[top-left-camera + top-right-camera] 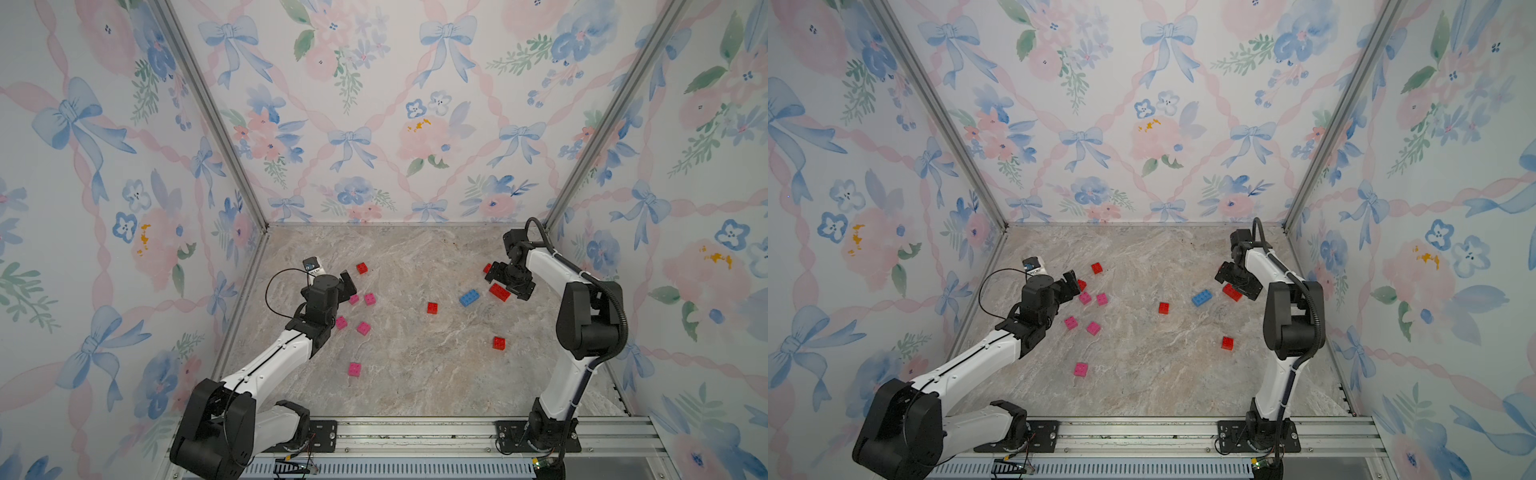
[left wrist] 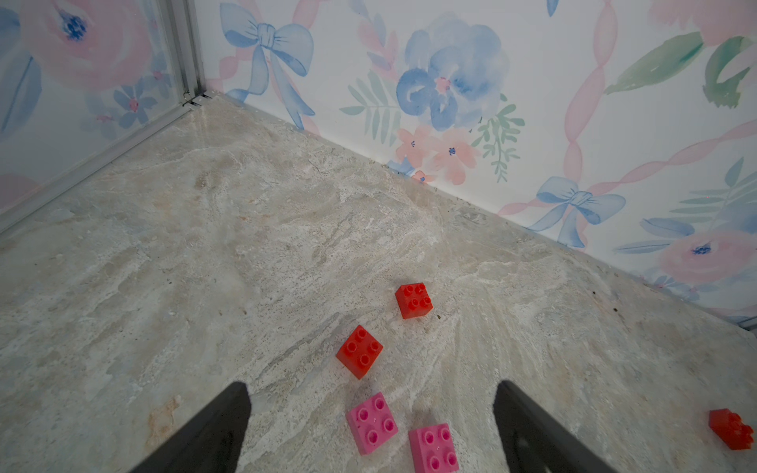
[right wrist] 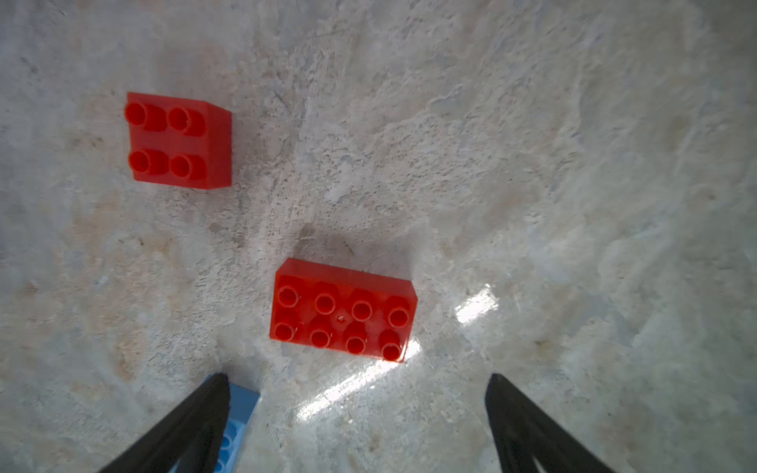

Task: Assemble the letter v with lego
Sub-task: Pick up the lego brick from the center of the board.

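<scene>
- Lego (image 1: 432, 308) lies scattered on your table (image 1: 415, 382): pink squares (image 1: 363, 328) by the left arm (image 1: 270, 357), long red brick (image 3: 343, 310) near the blue brick (image 1: 469, 297).
- Your right gripper (image 3: 357, 379) hovers over the long red brick, spread wide, empty.
- Your left gripper (image 2: 372, 385) gapes empty, seemingly above pink squares.

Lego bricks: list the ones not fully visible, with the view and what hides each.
Blue brick, right wrist view: mostly behind a jaw and cut by the frame edge.
Long red brick, in both top views: partly covered by the right jaws.
One pink brick, left wrist view: cut by the frame edge.
</scene>
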{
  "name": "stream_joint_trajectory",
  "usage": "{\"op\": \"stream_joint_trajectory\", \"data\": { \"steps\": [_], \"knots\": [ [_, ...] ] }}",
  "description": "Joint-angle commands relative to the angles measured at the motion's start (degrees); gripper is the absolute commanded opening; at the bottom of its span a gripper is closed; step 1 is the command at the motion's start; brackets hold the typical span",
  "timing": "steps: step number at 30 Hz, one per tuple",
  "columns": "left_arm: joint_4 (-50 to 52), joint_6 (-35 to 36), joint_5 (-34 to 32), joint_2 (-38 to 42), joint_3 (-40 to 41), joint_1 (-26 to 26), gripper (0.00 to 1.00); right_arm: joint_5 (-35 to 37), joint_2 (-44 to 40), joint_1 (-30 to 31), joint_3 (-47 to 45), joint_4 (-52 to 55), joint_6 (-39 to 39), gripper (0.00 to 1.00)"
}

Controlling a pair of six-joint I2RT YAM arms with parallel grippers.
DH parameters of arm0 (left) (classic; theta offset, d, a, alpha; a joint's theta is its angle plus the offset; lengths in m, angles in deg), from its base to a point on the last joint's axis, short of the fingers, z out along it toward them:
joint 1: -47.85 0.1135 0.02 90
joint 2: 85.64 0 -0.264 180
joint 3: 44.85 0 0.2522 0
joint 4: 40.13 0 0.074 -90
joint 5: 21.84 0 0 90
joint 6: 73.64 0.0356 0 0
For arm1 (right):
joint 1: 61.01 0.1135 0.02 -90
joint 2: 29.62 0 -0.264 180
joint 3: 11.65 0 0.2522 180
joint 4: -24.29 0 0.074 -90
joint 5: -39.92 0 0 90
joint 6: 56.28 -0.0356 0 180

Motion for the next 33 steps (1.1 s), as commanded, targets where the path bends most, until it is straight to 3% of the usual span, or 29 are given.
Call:
{"op": "stream_joint_trajectory", "data": {
  "steps": [1, 6, 19, 24, 28, 33],
  "knots": [
    [0.5, 1.0, 0.8, -0.9, -1.5, -0.4, 0.96, -2.2, 2.3, -0.9, 0.8, -0.7, -1.4, 0.97],
    [0.5, 0.6, 0.9, -0.5, -1.5, -0.4, 0.96, -2.9, 4.6, -2.3, 0.3, -2.2, -2.5, 1.00],
    [0.5, 1.4, 1.1, -0.2, -1.6, -0.9, 0.96, -2.5, 6.2, -2.5, 1.0, -2.0, -1.1, 0.73],
    [0.6, 2.0, 1.8, -0.3, -2.6, -1.0, 0.95, -2.2, 3.9, -2.0, 0.8, 0.5, 2.1, 0.55],
    [3.2, 3.6, 6.2, -1.6, -7.4, -1.0, 0.94, -2.6, -2.1, 2.9, -1.3, 3.1, 4.7, 0.41],
    [11.2, 6.8, 11.5, -6.2, -15.8, 0.0, 0.93, -3.4, -8.0, 15.8, -3.8, 4.0, 3.6, 0.21]
  ]
}}
